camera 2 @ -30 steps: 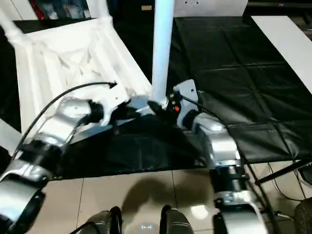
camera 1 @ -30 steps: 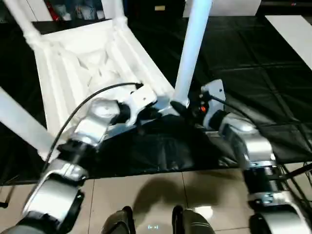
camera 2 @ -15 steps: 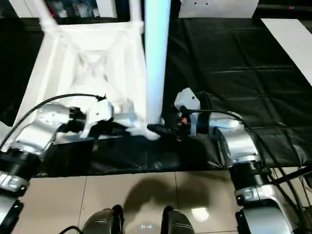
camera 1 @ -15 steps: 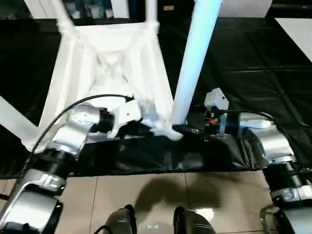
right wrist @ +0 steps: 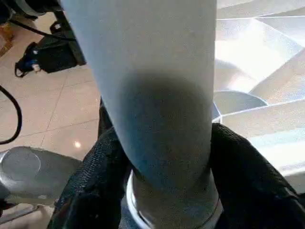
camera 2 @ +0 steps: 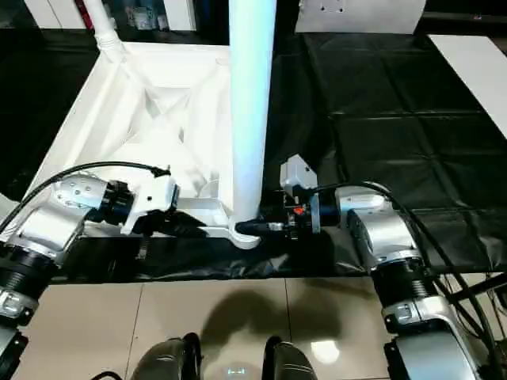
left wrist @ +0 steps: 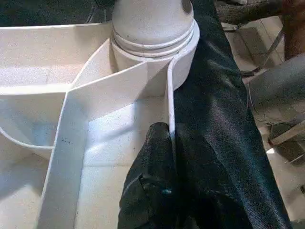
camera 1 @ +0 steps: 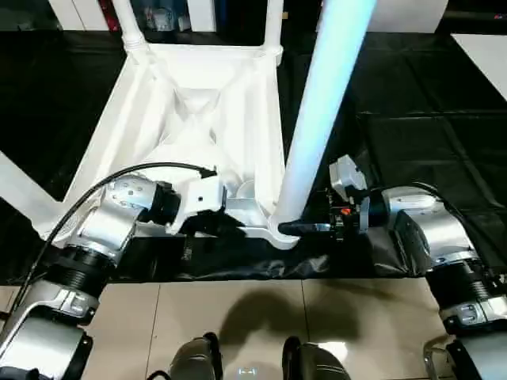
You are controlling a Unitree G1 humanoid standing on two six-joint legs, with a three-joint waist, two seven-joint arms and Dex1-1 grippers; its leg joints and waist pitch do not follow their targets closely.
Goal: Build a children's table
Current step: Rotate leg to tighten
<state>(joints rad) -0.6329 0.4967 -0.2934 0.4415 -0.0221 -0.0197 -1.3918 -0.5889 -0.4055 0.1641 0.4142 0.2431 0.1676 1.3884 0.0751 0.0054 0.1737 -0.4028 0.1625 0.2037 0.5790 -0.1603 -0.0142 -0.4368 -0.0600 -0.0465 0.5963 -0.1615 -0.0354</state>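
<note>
- Right gripper (camera 2: 255,226) clamps the leg (camera 2: 249,103) base; its wrist view shows both fingers (right wrist: 248,186) hugging it.
- Left gripper (left wrist: 167,143), pinched narrow, grips the table (camera 1: 198,111) rim.

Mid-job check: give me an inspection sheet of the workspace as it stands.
Surface: black sheet under the work, over a tiled floor.
Job's things: table top lies ribbed side up; near leg stands in its corner socket.
Clutter: nothing seen.
Grippers: left gripper shut on the top's rim; right gripper with jaws around the leg's base.
Cables: black cable over the left forearm.
Surroundings: shelved items at the back.
</note>
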